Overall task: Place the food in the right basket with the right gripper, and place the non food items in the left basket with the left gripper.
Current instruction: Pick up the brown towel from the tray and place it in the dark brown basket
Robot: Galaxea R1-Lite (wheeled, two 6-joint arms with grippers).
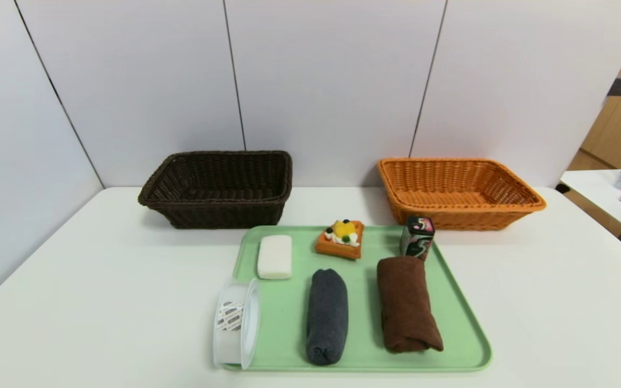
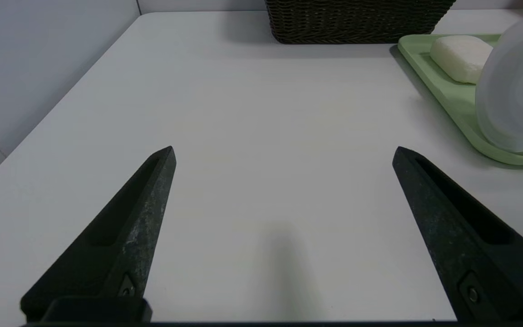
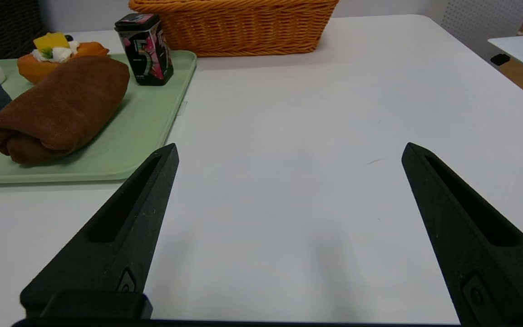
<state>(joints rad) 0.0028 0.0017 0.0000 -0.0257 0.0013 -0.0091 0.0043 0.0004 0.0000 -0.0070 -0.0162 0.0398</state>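
Observation:
A green tray (image 1: 461, 323) holds a white soap bar (image 1: 275, 256), an orange fruit tart (image 1: 340, 238), a dark gum box (image 1: 417, 237), a grey rolled towel (image 1: 327, 316), a brown rolled towel (image 1: 406, 304) and a clear plastic tub (image 1: 235, 323) lying on its side at the tray's left edge. The dark brown basket (image 1: 219, 187) stands at the back left, the orange basket (image 1: 459, 191) at the back right. My left gripper (image 2: 284, 152) is open and empty over bare table left of the tray. My right gripper (image 3: 290, 150) is open and empty over bare table right of the tray. Neither shows in the head view.
White wall panels close the back and left side of the white table (image 1: 73, 280). A second table (image 1: 609, 199) with packets stands at the far right. The tray's corner (image 3: 170, 113) lies near my right gripper's finger.

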